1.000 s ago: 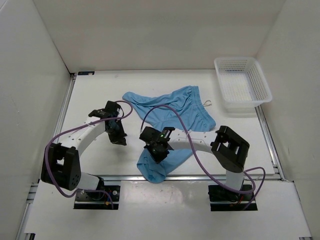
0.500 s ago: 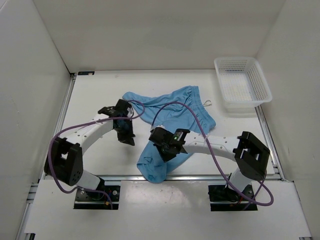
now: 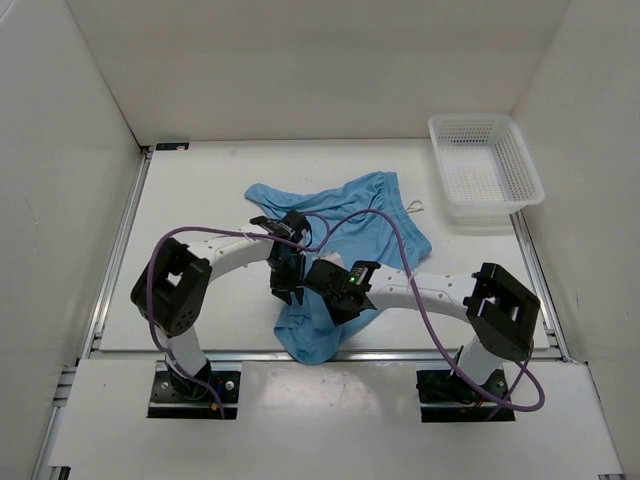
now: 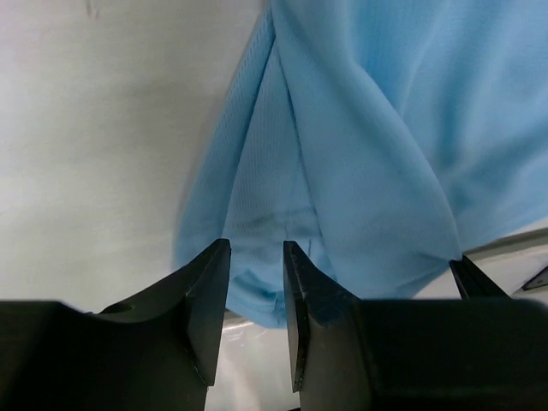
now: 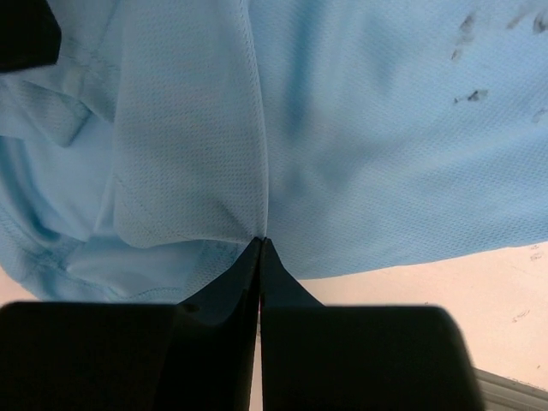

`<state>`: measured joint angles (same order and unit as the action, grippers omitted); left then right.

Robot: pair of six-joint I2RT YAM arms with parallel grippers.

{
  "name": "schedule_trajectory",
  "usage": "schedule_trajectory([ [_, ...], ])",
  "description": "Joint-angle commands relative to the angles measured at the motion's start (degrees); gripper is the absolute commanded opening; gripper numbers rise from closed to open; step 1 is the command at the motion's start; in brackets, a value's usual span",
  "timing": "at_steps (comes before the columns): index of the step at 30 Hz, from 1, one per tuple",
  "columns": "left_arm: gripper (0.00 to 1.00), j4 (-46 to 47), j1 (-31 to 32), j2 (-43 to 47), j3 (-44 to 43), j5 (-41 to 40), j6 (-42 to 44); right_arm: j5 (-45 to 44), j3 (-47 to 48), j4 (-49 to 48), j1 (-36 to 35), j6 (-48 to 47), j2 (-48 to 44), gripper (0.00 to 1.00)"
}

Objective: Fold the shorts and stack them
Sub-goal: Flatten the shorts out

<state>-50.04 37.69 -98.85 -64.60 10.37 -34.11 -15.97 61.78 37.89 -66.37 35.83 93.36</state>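
Note:
The light sky-blue shorts lie crumpled mid-table, waistband toward the back right, one leg trailing to the near edge. My right gripper is shut on a raised fold of that leg; in the right wrist view its tips pinch the shorts at a crease. My left gripper hovers just left of it, over the same leg. Seen from the left wrist, the gripper is open a narrow way, with the shorts beyond the tips and nothing between them.
A white mesh basket stands at the back right corner. A thin white drawstring loops out beside the waistband. White walls close in the table on three sides; the metal rail runs along the near edge.
My left arm has swung right from the bare table to the shorts' near leg, and its jaws have parted. The right gripper shifted slightly right, still holding the fold.

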Motion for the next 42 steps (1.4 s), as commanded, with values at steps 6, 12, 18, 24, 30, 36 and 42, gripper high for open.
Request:
schedule_trajectory([
  [6,0.43,3.64,2.12,-5.03,-3.52,3.16,-0.52,-1.7,-2.19,0.08,-0.43,0.55,-2.13,0.0],
  [12,0.43,4.25,4.67,-8.2,-4.22,3.16,-1.05,-1.7,-2.19,0.08,-0.43,1.07,-2.13,0.0],
  [18,0.16,4.78,4.67,-8.73,-4.22,3.16,-1.58,-1.7,-2.19,0.08,-0.43,1.08,-2.13,0.07],
  [24,0.1,4.78,4.67,-4.96,-3.17,3.16,-2.19,-3.45,-2.72,1.39,-0.43,2.13,-4.15,0.43],
  [30,0.1,-1.19,4.15,1.37,-3.69,1.07,-2.19,-8.36,-1.66,7.02,-0.43,3.89,-10.12,0.85],
  [36,0.1,-9.53,-3.48,6.03,-6.94,-5.44,1.57,-12.77,-0.52,11.07,-0.43,5.47,-13.9,0.88],
  [42,0.1,-9.29,-19.72,4.21,-8.61,-8.09,5.54,-15.23,0.1,13.44,0.1,7.06,-15.66,0.89],
])
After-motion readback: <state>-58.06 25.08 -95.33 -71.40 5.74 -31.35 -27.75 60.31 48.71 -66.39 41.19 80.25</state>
